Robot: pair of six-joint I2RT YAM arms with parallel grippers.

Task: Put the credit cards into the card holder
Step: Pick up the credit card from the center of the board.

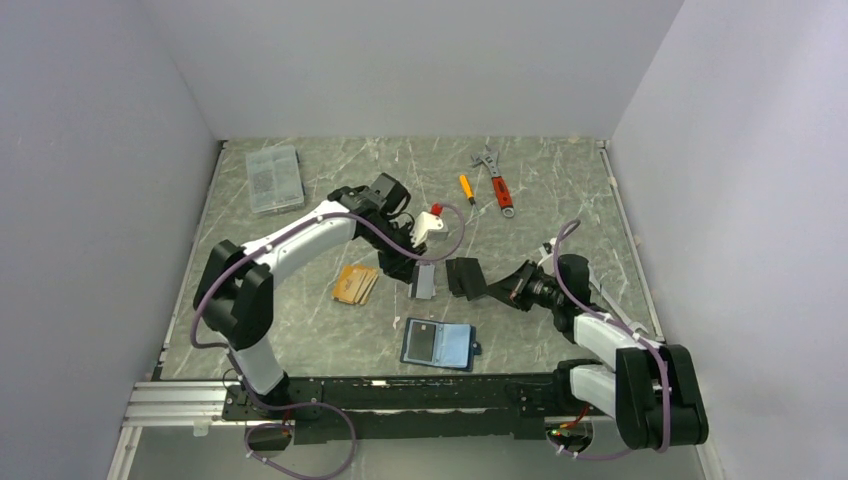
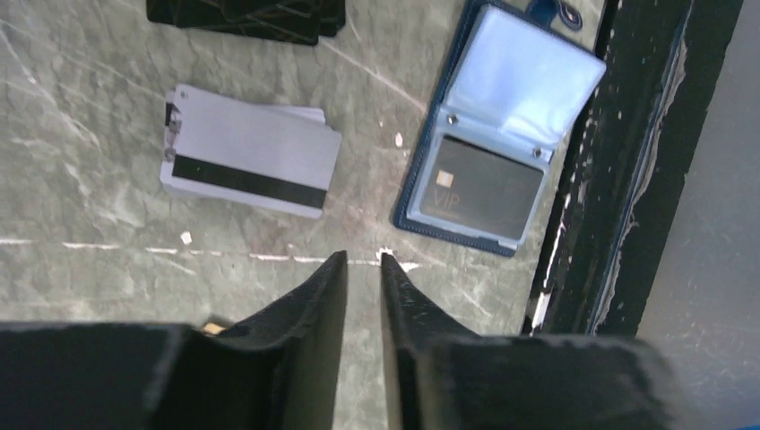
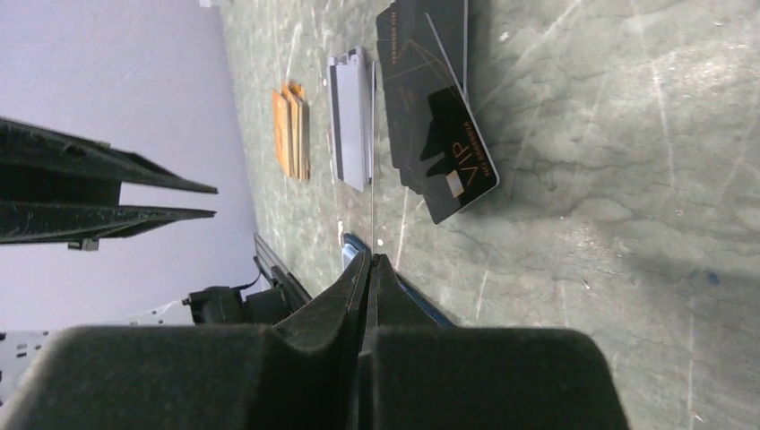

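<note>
My left gripper (image 2: 363,258) hangs over the marbled table (image 2: 81,296) with its jaws a narrow slot apart. Nothing is between them, and bare stone shows through the gap. Ahead of those tips, off to the left in my wrist view, the stack of white-grey cards (image 2: 255,148) lies flat on the table with the black stripe up. Further ahead, past that stack, the black cards (image 2: 242,18) lie at the edge of view. Ahead and to the right of the tips the card holder (image 2: 524,81) lies open. Its far leaf shows a bare pale pocket, and a black VIP card (image 2: 484,188) sits in the nearer leaf. The holder lies just beside the black rail (image 2: 627,179)

My right gripper (image 3: 370,260) has its jaws pressed together. A hair-thin line runs out from the tips, and I cannot tell whether it is a card's edge. Ahead of those tips the black cards fan out on the table, then comes the white-grey stack, and the orange cards (image 3: 291,130) lie furthest off. A blue corner of the holder shows just beside the tips
</note>
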